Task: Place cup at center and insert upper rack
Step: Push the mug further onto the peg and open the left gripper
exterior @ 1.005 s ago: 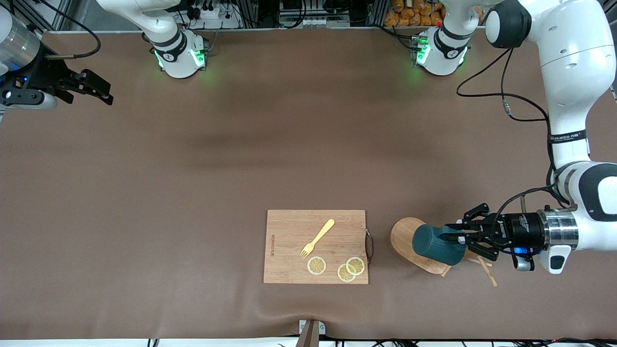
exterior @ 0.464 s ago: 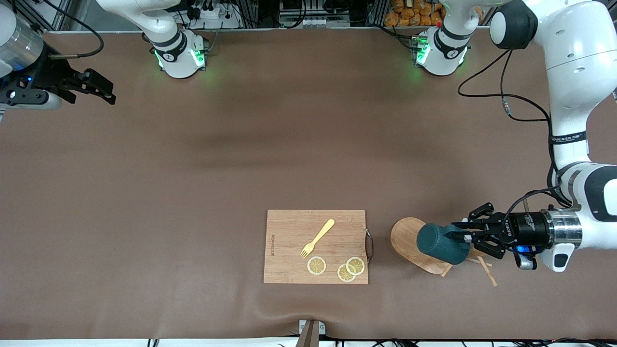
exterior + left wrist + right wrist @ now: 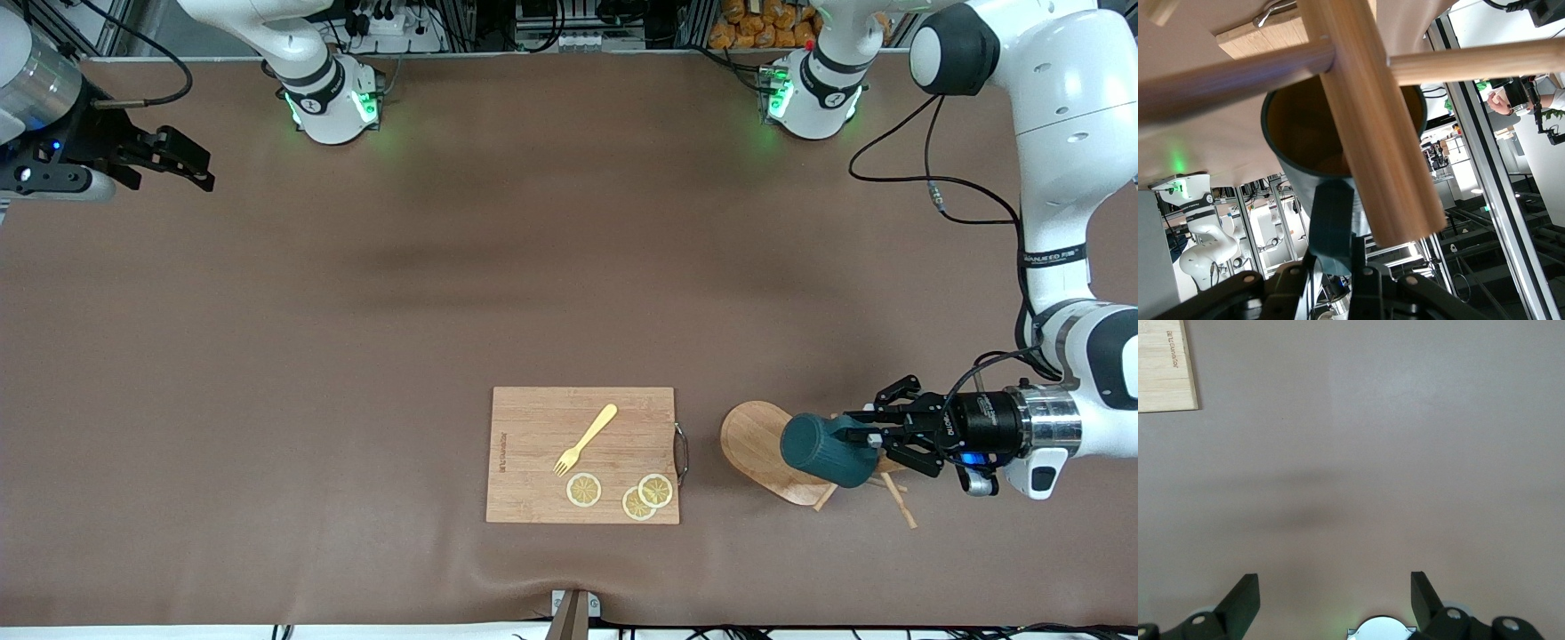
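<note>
The dark teal cup (image 3: 827,452) is held on its side by its handle in my left gripper (image 3: 858,437), which is shut on it. It hangs close by the upper rack (image 3: 756,449), a wooden mug tree standing upright near the left arm's end of the table, its pegs (image 3: 900,504) high up beside the cup. In the left wrist view the cup's mustard inside (image 3: 1298,133) faces the camera, the handle (image 3: 1331,220) sits between my fingers, and the rack's post (image 3: 1371,133) crosses the cup's mouth. My right gripper (image 3: 191,169) is open and empty and waits at the right arm's end.
A rectangular wooden cutting board (image 3: 533,453) with a yellow fork (image 3: 587,438) and three lemon slices (image 3: 584,490) lies beside the rack's base, toward the table's middle. Its corner shows in the right wrist view (image 3: 1165,367). Bare brown mat (image 3: 533,267) fills the middle.
My left gripper has drawn the cup a little toward the left arm's end of the table, off the rack's base. The right gripper has barely shifted.
</note>
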Robot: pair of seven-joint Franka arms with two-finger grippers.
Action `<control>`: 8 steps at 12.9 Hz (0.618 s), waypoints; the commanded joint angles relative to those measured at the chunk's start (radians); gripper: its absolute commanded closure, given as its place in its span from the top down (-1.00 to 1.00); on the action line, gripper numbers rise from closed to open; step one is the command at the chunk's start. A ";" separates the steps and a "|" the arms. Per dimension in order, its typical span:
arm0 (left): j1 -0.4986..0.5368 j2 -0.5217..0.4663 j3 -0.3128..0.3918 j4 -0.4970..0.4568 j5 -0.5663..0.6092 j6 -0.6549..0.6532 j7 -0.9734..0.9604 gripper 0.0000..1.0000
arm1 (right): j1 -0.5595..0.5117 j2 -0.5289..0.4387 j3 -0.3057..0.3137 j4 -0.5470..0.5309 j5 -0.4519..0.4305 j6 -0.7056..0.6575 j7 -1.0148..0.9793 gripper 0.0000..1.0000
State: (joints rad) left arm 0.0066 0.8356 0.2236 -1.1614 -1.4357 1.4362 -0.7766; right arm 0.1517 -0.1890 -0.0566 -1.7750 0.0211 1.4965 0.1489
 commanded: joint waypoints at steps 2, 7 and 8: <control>0.013 0.010 -0.010 -0.003 -0.031 -0.019 0.026 -1.00 | 0.005 -0.015 -0.002 -0.011 0.006 -0.010 0.006 1.00; 0.050 0.017 -0.046 -0.006 -0.041 -0.040 0.051 -1.00 | 0.005 -0.013 -0.002 -0.011 0.006 -0.009 0.008 1.00; 0.050 0.017 -0.044 -0.008 -0.048 -0.040 0.051 -1.00 | 0.005 -0.013 -0.002 -0.011 0.006 -0.009 0.008 1.00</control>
State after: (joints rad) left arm 0.0464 0.8485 0.1894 -1.1661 -1.4443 1.4125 -0.7426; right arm 0.1519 -0.1890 -0.0566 -1.7752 0.0211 1.4914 0.1489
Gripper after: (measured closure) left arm 0.789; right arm 0.000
